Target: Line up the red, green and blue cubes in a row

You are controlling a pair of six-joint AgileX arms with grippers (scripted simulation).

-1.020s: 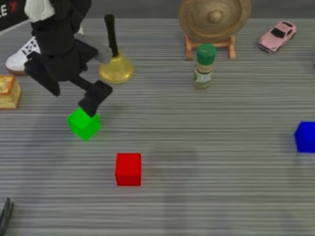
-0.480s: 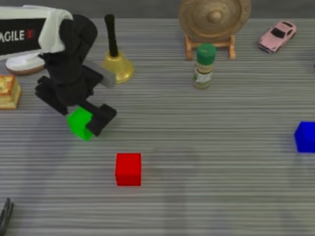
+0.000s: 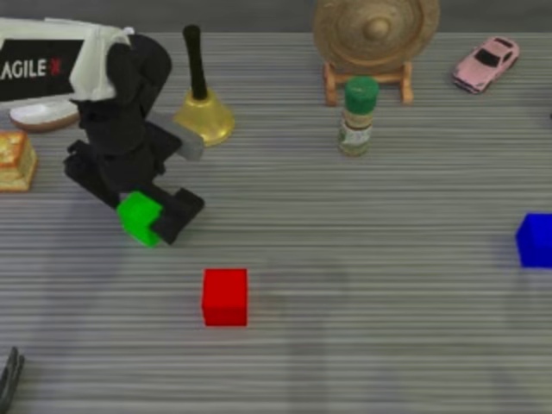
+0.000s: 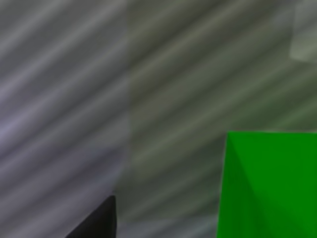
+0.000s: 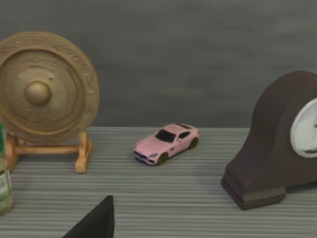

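The left gripper straddles the green cube, one finger at the cube's 3 o'clock side and the other hidden under the arm; whether the jaws are actually clamped on it I cannot tell. The cube sits at the table's left, turned askew. The red cube lies toward 4 o'clock from it, fairly near; the blue cube is far off at 3 o'clock. The right gripper is out of the top view.
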